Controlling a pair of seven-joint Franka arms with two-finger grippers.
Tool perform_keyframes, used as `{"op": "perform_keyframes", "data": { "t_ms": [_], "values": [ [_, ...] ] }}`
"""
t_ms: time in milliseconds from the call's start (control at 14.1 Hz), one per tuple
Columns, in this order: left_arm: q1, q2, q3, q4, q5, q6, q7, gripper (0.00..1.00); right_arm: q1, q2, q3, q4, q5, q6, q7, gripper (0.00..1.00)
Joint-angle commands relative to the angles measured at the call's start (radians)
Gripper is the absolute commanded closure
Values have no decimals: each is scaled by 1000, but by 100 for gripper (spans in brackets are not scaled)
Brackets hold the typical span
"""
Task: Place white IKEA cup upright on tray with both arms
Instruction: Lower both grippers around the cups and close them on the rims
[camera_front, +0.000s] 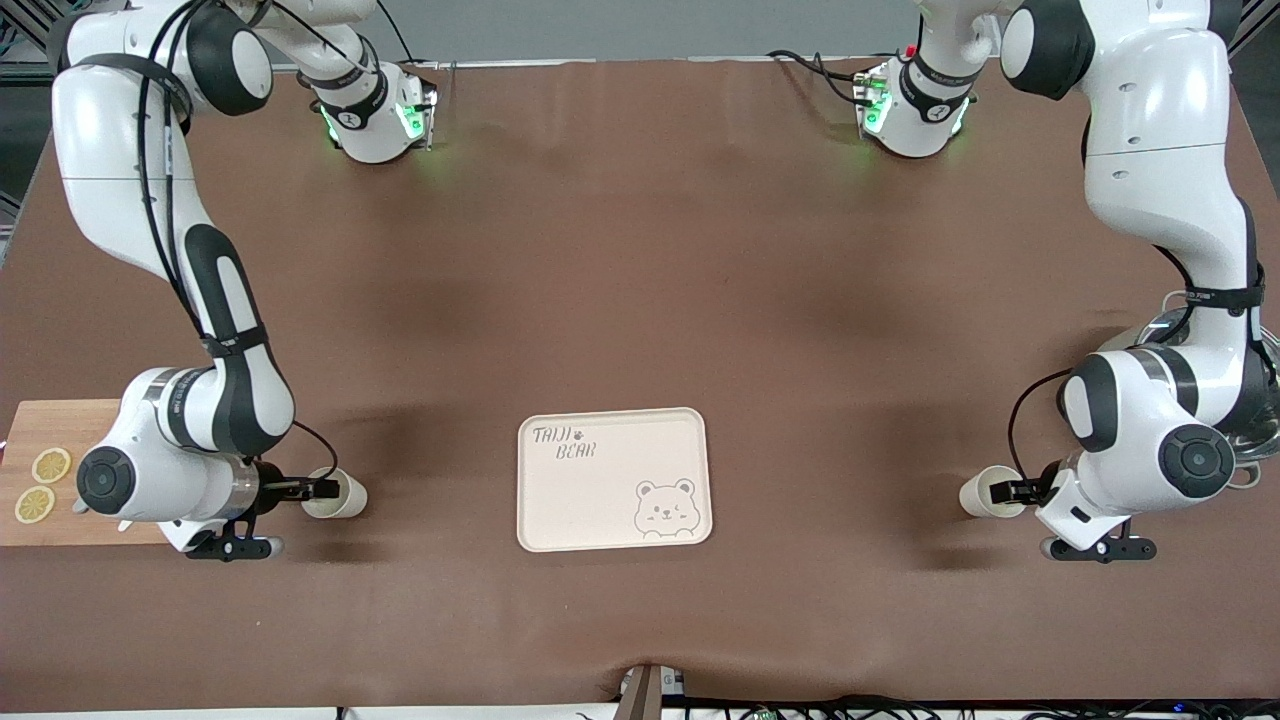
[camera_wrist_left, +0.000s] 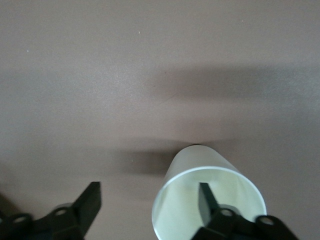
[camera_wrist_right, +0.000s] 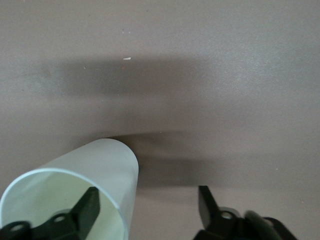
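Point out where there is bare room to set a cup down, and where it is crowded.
The tray is bare apart from its print. Brown table lies bare between tray and arm bases, also between tray and either cup. Crowded spots: right gripper straddling one cup's wall beside the cutting board; left gripper straddling the other cup's wall.

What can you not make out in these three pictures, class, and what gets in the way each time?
- Front view: the right gripper and left gripper cover part of each cup's mouth.
- Left wrist view: the cup is cut off by the picture's edge.
- Front view: the cutting board is partly hidden by the right arm.
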Motion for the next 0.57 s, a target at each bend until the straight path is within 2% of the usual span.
{"op": "perform_keyframes", "data": {
  "t_ms": [0,142,355,497],
  "values": [
    [-3,7,1,17,-24,2,-12,49,0,-2,5,2,-10,5,6,59],
    [-3,7,1,17,-27,4,-12,71,0,0,6,2,-8,3,9,74],
    [-4,7,1,17,-25,4,-12,91,0,0,6,2,-8,5,5,99],
    [-6,7,1,17,-25,4,-14,98,0,4,6,2,-11,5,-5,100]
  ]
}}
